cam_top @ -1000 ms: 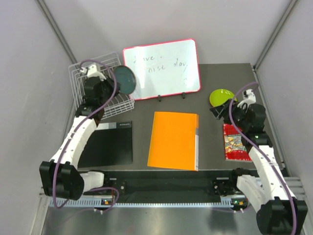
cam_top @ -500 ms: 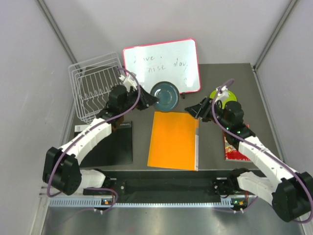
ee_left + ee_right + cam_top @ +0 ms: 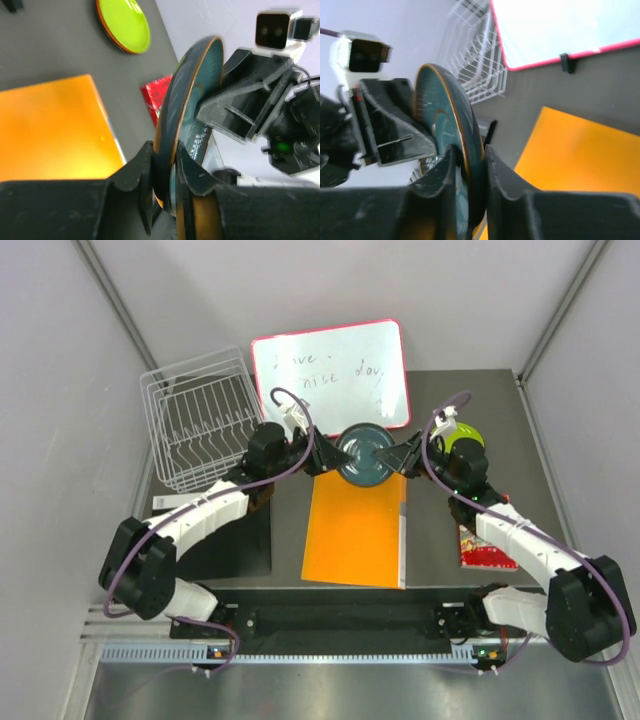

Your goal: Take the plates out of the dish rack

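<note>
Dark grey tabletop fills the top view, with a white wire dish rack (image 3: 200, 425) at the far left and a pink-framed whiteboard (image 3: 330, 375) beside it. A dark teal round plastic plate (image 3: 362, 452) hangs over the far end of a flat orange folder (image 3: 355, 530), between the left gripper (image 3: 325, 455) and the right gripper (image 3: 400, 455). A lime green round plate (image 3: 470, 437) lies at the far right, near a red patterned booklet (image 3: 485, 545).

From the left wrist, the left fingers pinch the teal plate's rim, and the right gripper meets the opposite edge.

From the right wrist, the right fingers press both faces of the rim, with the rack beyond.
</note>
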{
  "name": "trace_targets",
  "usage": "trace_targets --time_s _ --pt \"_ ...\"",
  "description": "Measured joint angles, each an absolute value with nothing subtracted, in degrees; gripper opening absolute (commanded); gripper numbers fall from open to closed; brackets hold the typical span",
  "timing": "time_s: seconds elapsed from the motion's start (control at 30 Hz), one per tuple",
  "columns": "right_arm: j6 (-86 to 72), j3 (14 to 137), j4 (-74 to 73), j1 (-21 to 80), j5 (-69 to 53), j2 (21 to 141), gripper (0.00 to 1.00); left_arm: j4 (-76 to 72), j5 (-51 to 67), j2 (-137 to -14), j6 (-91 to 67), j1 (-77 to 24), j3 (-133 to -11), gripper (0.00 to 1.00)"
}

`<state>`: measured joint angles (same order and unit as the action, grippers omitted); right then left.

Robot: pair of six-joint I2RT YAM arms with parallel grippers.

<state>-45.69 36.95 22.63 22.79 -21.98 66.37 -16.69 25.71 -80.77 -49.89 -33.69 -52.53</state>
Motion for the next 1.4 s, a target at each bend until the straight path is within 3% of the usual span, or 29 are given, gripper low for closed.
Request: trace_targets --time_s 0.13,0.17,0.2,0.3,0.33,0.43,0.67,0.83,1.07,1.4 --pt "-49.8 36.8 27.1 21.5 -24.6 66.8 0.00 -21.2 29.6 -81.8 -53.1 -31.3 -52.0 0.04" --pt "-50.2 36.8 28.0 21.2 -24.9 66.7 0.00 -22.1 29.8 -81.8 -53.3 -31.3 -52.0 0.10" --pt "-50.4 36.7 28.2 21.0 -24.8 66.4 0.00 -23.1 30.1 -82.0 -53.3 -31.3 -52.0 0.30" --pt "-49.5 36.2 26.3 20.7 -24.0 63.9 0.00 -24.2 30.6 -82.8 -52.8 -31.8 -52.0 0.50" --pt "-48.4 36.1 24.9 20.6 -23.2 62.9 0.00 -24.2 30.4 -83.1 -52.4 -32.3 -52.0 0.63" --pt "-45.0 36.0 17.3 19.1 -20.5 58.9 0.00 -23.4 29.6 -83.6 -50.2 -33.5 -52.0 0.75" --pt "-39.1 36.1 3.7 2.0 -15.6 54.5 0.00 -9.7 15.2 -80.6 -38.5 -33.3 -54.5 0.85" --pt "-35.7 38.6 0.0 -7.5 -13.2 60.7 0.00 -2.8 2.6 -74.1 -30.2 -33.3 -55.1 0.89" --pt "-33.9 47.1 0.9 -12.0 -12.8 76.4 0.00 -1.2 -9.8 -68.2 -24.1 -33.2 -55.2 0.95" --pt "-32.7 60.6 6.0 -13.7 -14.9 97.3 0.00 -1.3 -15.4 -67.7 -21.5 -33.1 -54.0 0.97"
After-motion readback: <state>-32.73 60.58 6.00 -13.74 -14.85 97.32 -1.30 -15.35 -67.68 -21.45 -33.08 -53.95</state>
